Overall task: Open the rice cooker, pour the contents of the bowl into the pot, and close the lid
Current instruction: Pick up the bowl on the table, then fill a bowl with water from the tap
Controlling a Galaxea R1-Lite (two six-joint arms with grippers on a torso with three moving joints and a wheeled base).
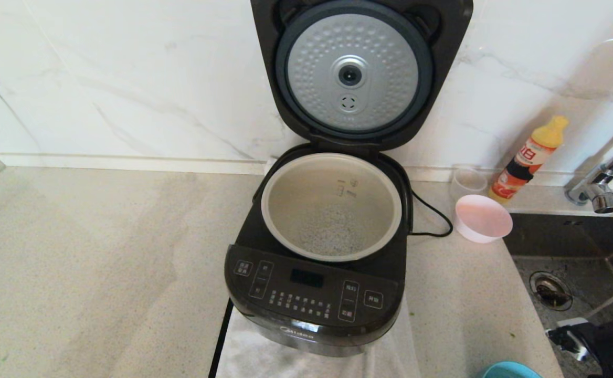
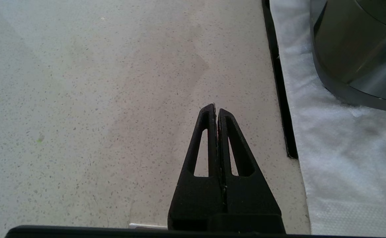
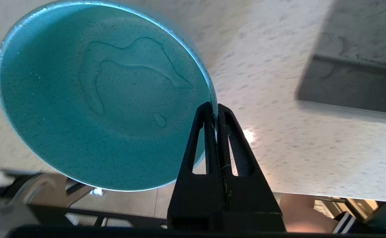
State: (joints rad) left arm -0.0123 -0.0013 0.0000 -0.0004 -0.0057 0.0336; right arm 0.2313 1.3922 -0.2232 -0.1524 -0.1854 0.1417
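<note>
On my right wrist view the right gripper (image 3: 215, 110) has its jaws pinched tight on the rim of the teal bowl (image 3: 94, 99), which spreads out to one side of them, a film of water in its basin. The head view shows only a sliver of that bowl (image 1: 510, 370). It does show the rice cooker (image 1: 314, 294) on the surface (image 1: 102, 262), well away from those jaws, with the lid (image 1: 356, 73) upright and rice in the pot (image 1: 331, 207). The left gripper (image 2: 216, 110), jaws pressed together on nothing, hovers over bare surface, the cooker's base just beside it on a white cloth (image 2: 338, 158).
</note>
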